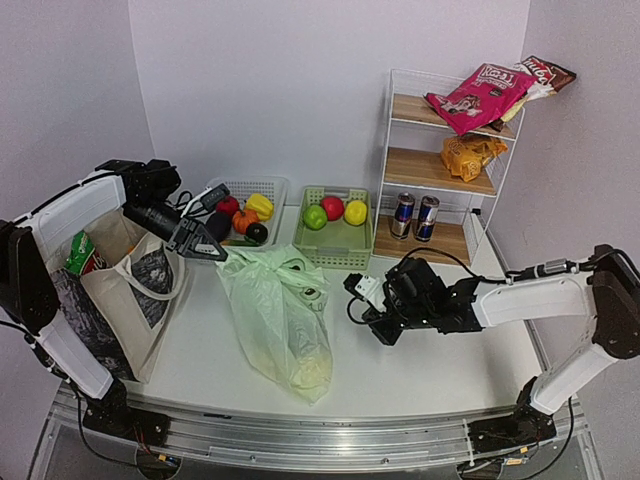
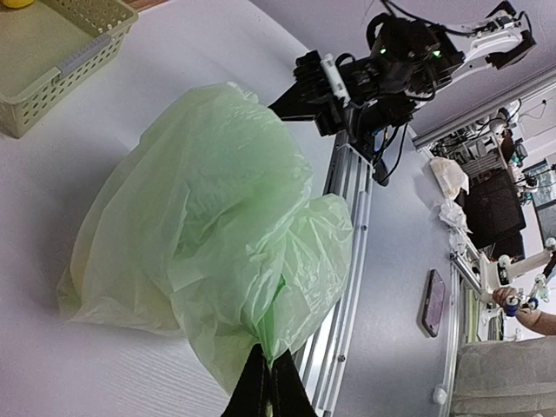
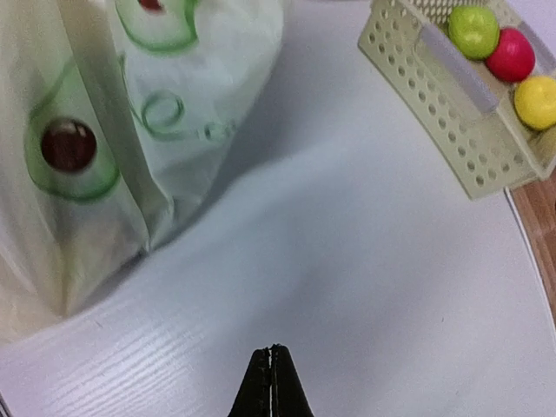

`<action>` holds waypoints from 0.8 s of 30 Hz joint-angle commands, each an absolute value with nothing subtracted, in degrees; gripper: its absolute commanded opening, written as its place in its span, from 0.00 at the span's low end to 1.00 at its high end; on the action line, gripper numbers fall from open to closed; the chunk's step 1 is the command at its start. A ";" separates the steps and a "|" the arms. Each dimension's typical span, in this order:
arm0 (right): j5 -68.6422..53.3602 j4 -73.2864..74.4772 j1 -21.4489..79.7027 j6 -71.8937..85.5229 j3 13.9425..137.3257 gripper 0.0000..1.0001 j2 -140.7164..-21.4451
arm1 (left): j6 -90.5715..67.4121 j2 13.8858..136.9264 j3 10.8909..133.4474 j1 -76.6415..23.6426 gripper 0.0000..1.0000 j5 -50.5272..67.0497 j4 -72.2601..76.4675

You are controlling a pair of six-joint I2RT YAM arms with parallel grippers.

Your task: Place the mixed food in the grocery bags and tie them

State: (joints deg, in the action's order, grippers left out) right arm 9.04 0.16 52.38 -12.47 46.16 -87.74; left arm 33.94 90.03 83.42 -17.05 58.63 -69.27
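The pale-green avocado-print plastic bag [image 1: 280, 320] is held up by its top over the table centre. My left gripper [image 1: 221, 255] is shut on a bunched fold at its far left corner; in the left wrist view the fingertips [image 2: 268, 369] pinch the green film [image 2: 208, 217]. The beige canvas tote [image 1: 110, 290] stands at the left with a green-and-white snack packet [image 1: 85, 255] inside. My right gripper [image 1: 352, 283] is shut and empty, just right of the plastic bag [image 3: 104, 130], tips [image 3: 272, 352] above bare table. Two drink cans [image 1: 414, 215] stand on the shelf.
A white wire shelf [image 1: 385, 150] at the back right holds a pink packet [image 1: 478, 95], a brown packet [image 1: 545, 72] and an orange packet [image 1: 468, 155]. A white basket [image 1: 265, 185] and a green basket [image 1: 330, 255] with round fruit [image 3: 508, 56] sit at the back.
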 commanded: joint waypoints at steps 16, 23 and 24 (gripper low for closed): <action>-12.52 2.61 47.85 21.50 61.18 0.40 -86.50 | 39.55 90.14 80.10 -16.21 0.01 54.00 -67.37; -17.58 2.31 46.46 36.32 67.46 0.53 -91.85 | 37.79 88.82 80.82 -16.18 0.32 52.79 -68.78; -18.12 2.32 46.38 37.21 68.33 0.53 -92.63 | 37.11 88.74 81.31 -16.22 0.34 53.12 -69.00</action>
State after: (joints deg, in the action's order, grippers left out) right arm -12.83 2.44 46.04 26.56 64.86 -89.43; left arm 38.69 90.39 79.63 -16.64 53.72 -67.03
